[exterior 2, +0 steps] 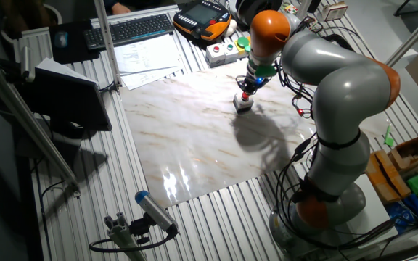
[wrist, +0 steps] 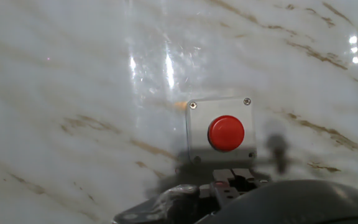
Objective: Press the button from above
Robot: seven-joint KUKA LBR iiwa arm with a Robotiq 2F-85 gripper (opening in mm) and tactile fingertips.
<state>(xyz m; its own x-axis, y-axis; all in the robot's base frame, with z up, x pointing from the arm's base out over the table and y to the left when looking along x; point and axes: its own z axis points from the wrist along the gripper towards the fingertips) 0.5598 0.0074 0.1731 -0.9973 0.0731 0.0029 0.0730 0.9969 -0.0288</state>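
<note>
- Button (wrist: pixel 225 132): small, round, red, mounted on top of a grey square box (wrist: pixel 199 127) with a screw visible at each corner.
- Location: the box sits flat on the marbled slab (exterior 2: pixel 187 130) that covers the middle of the worktop (exterior 2: pixel 216 217), toward the slab's far edge in the fixed view.
- Gripper (exterior 2: pixel 246 94): positioned directly above the box in the fixed view, pointing downward, very close to it; contact with the button cannot be confirmed from that view.
- Gripper state: cannot tell. Neither view shows the fingertips clearly; the hand view shows only dark, blurred hardware along the lower edge of the frame.
- Hand view: the red cap appears in full, unobstructed, slightly right of centre, with the box's near edge just above the dark hardware.
- Surroundings: a row of separate small boxes with coloured buttons (exterior 2: pixel 227 51) lies beyond the slab, near an orange-black pendant (exterior 2: pixel 203 18); a keyboard (exterior 2: pixel 130 29) and papers (exterior 2: pixel 149 56) lie at the far left. All are well apart from the grey box.
</note>
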